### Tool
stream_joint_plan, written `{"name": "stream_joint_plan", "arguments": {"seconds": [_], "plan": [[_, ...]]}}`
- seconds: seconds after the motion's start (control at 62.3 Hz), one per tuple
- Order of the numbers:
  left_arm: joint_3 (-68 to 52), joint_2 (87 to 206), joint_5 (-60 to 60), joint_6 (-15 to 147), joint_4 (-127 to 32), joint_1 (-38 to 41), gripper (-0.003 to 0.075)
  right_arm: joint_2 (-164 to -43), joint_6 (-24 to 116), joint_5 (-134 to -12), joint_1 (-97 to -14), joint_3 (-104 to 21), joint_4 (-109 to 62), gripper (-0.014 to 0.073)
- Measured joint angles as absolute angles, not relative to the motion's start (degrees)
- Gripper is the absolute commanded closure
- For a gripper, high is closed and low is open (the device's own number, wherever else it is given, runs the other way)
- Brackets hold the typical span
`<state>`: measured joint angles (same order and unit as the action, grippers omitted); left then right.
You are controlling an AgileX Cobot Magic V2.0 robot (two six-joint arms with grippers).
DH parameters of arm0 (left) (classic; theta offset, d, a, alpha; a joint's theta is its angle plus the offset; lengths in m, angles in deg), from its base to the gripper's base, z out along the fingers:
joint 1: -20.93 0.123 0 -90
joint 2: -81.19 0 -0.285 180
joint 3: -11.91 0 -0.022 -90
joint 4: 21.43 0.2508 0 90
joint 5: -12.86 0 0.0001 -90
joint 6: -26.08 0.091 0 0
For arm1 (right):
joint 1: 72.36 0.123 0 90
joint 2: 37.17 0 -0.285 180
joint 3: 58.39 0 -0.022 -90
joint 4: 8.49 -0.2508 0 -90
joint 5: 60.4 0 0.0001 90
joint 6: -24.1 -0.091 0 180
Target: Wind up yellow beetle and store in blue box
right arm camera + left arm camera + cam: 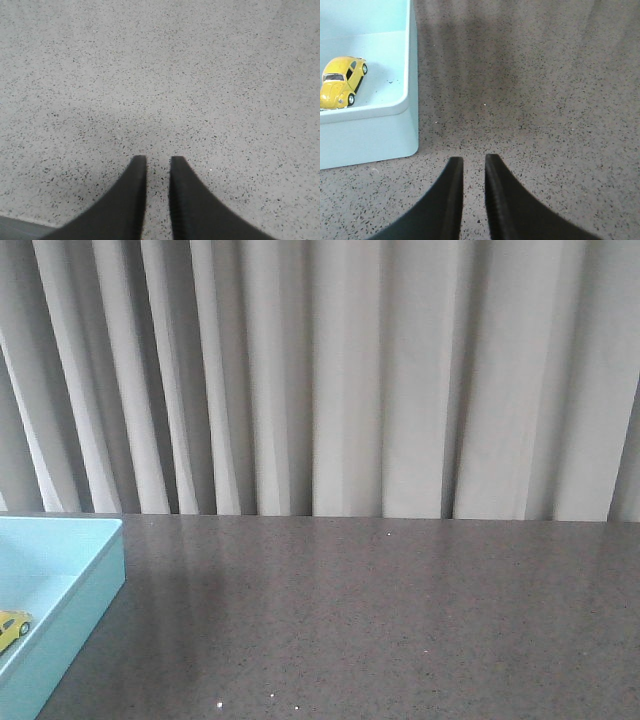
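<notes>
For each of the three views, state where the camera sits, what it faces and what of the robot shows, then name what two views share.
Front: looks forward over the grey table toward curtains; no arm shows.
Left wrist: on the left arm, looking down past the left claw at the table and the blue box.
Right wrist: on the right arm, looking down past the right claw at bare tabletop.
Shared: front and left wrist both show the yellow beetle inside the box.

Soft, even light fills the room, bright enough but flat. The pale curtain (pixel 330 380) shows gentle grey shading in its folds. On the speckled tabletop (pixel 380 620) a faint sheen mirrors those folds as dim vertical bands, with a few tiny glints near the front edge. The front view looks slightly soft and grainy. In both wrist views the countertop grain is crisp, with a diffuse shadow ahead of the dark fingers (pixel 135 200).
</notes>
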<state>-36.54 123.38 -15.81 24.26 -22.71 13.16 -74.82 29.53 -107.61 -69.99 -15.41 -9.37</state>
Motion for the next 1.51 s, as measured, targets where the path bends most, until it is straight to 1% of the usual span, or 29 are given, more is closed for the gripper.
{"name": "stream_joint_plan", "arguments": {"seconds": [0.096,0.834,1.011,1.219,1.299,1.38,1.508], "plan": [[-36.54,123.38,-15.81,24.26,-22.71,13.16,0.0728,-74.82,29.53,-107.79,-69.99,-15.41,-9.37,0.0601],[-36.94,122.42,-15.64,24.2,-22.65,13.16,0.0727,-74.82,29.53,-108.15,-69.99,-15.41,-9.37,0.0601],[-44.35,112.82,-10.13,24.2,-22.65,13.16,0.0727,-74.82,29.53,-108.18,-69.99,-15.41,-9.37,0.0601],[-60.51,96.63,1.77,24.2,-22.65,13.16,0.0727,-74.82,29.53,-108.24,-69.99,-15.41,-9.37,0.0601],[-65.5,92.09,5.73,24.2,-22.65,13.16,0.0727,-74.82,29.53,-108.31,-69.99,-15.41,-9.37,0.0601],[-66.6,89.23,6.42,24.2,-22.65,13.16,0.0727,-74.82,29.53,-108.38,-69.99,-15.41,-9.37,0.0601],[-66.7,88.34,8.23,24.32,-22.65,13.31,0.0727,-74.82,29.53,-108.67,-69.99,-15.41,-9.37,0.0601]]}}
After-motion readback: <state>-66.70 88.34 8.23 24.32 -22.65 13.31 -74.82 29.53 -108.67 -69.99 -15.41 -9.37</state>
